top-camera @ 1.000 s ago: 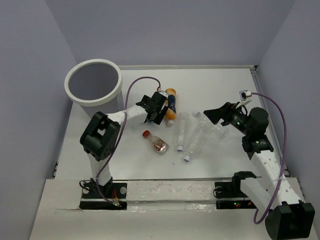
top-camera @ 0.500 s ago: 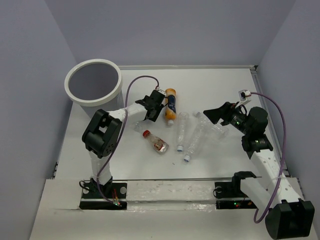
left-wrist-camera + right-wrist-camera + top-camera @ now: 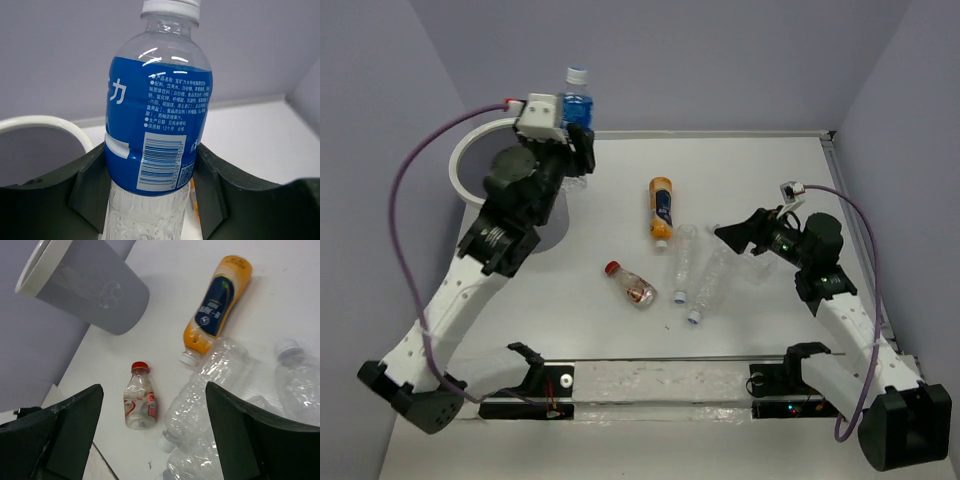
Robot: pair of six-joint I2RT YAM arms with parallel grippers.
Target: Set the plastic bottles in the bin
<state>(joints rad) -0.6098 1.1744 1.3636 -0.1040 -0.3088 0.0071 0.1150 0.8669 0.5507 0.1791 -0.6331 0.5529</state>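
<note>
Now my left fingers (image 3: 86, 189) are clenched on the blue-labelled bottle (image 3: 157, 125), one on each side at the lower part of its label, and it stands upright with its pale cap on top. A second ago that arm lay low on the counter (image 3: 760, 170) beside the orange bottle (image 3: 661, 208) with its fingers spread wide. It has since swung up and over to the bin (image 3: 461, 166). The arm covered that patch of counter earlier, so I cannot say just where this bottle came from.

For the task, this means one bottle is lifted and carried nearly to the drop. The wrist view shows the bin's white rim low and to the left of the bottle. From above, my own arm hides most of the opening, so the bottle may be over the rim or just short of it. I'd want it clearly over the dark inside before letting go.

The orange bottle has not moved, nor has the red-capped bottle (image 3: 630, 285) or the clear crinkled bottles (image 3: 700, 272), all lying on the counter well apart from the bin. My right fingers (image 3: 70, 426) are released and hold nothing. They hang near the clear bottles, shifted only slightly from where they were.
</note>
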